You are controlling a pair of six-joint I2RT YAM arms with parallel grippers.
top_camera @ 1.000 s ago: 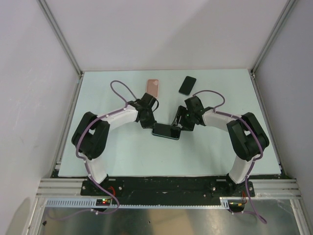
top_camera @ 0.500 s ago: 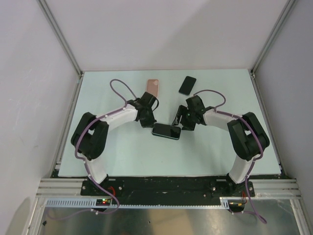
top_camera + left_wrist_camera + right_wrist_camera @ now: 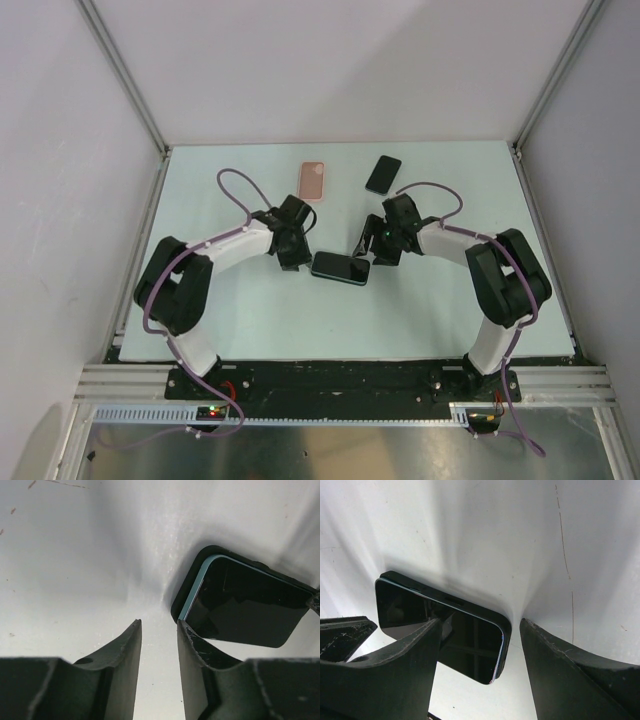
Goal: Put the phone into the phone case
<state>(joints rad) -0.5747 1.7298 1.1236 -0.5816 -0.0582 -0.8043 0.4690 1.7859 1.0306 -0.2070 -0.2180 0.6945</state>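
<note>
1. The left gripper [image 3: 159, 625] is released: its two fingers stand a little apart over the table [image 3: 250, 320] with nothing between them.
2. Its right-hand finger [image 3: 192, 655] sits just beside the near corner of the phone [image 3: 245, 605]. Whether the two touch cannot be told.
3. The right gripper [image 3: 480, 622] is also released, its fingers spread wide over the phone's other end. One finger [image 3: 415, 655] is in front of the screen, and the other [image 3: 560, 665] stands apart from the phone's edge, with bare table showing between them.
4. The phone lies flat, screen up, in the middle of the table between the two grippers. It is resting on top of a black case [image 3: 175, 606], whose dark rim shows around the phone's pale blue edge.
5. From above, each arm reaches in from its own side, with the grippers low at opposite ends of the phone.
6. Further back lie a pink case [image 3: 313, 180] and, to its right, a second phone [image 3: 383, 174], dark and set at an angle. Both are well apart from the grippers.
</note>
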